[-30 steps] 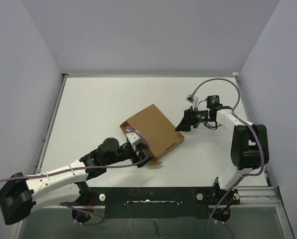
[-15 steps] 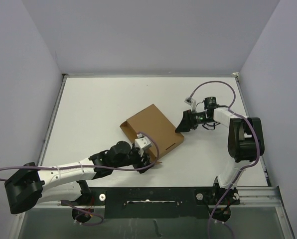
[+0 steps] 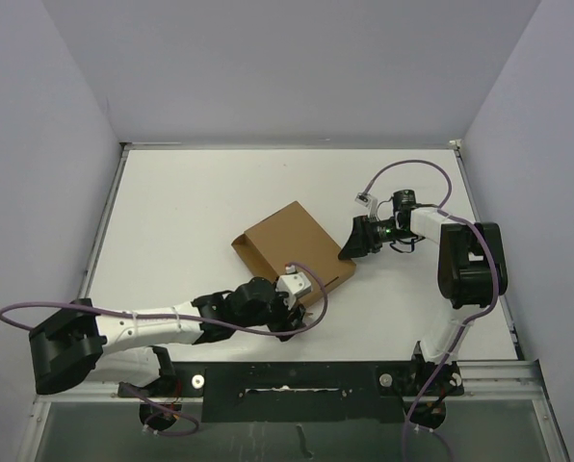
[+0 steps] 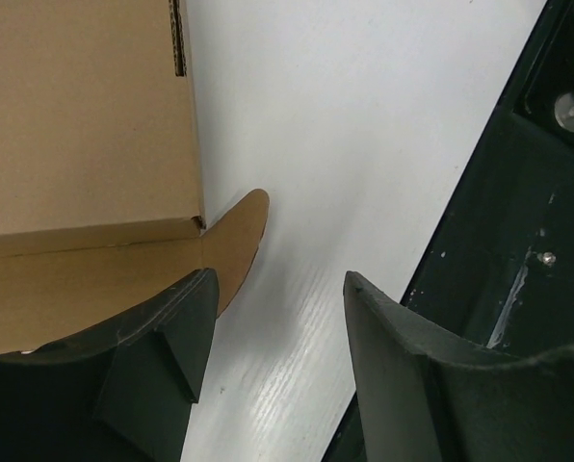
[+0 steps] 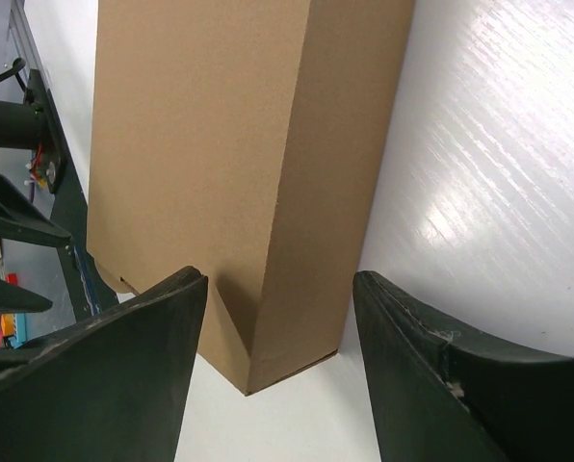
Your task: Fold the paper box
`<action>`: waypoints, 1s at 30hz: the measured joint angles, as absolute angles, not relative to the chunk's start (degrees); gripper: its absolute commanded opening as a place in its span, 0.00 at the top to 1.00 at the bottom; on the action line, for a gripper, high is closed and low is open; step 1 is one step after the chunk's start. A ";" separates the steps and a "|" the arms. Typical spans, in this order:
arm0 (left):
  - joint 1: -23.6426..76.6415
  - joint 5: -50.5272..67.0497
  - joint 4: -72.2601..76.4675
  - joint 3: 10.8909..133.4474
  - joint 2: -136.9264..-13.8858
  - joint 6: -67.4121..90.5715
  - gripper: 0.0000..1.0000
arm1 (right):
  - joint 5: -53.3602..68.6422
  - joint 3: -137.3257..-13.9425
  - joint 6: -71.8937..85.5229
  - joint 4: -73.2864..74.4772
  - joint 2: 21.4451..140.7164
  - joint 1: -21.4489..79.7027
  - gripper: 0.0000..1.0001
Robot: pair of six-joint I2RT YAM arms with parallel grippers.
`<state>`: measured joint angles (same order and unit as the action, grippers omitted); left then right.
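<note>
Both left fingers (image 4: 162, 346) and right fingers (image 5: 104, 375) seem nearer the paper box (image 3: 292, 241).

Left arm (image 3: 143, 327), right arm (image 3: 465, 265): white links, black joints and bases. Purple cable (image 3: 407, 164) looped along each. Left gripper (image 4: 277, 287), right gripper (image 5: 277, 281): matte black wedge fingers. Green LED (image 3: 388, 229) on right wrist.

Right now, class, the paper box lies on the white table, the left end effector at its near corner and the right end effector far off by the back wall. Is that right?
No. The right end effector is not far off: it is at the paper box's right corner; the right wrist view shows that corner between its fingers. The rest holds.
</note>
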<state>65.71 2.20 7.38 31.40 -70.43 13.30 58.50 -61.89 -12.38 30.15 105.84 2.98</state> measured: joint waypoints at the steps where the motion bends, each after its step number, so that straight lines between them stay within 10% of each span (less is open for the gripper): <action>1: 65.95 1.72 7.14 31.57 -70.85 13.21 0.50 | 58.50 -61.89 -12.38 30.17 105.84 2.98 0.37; 30: 66.78 -3.44 8.01 32.69 -79.33 12.80 0.62 | 58.74 -62.06 -12.36 30.28 105.89 2.98 0.37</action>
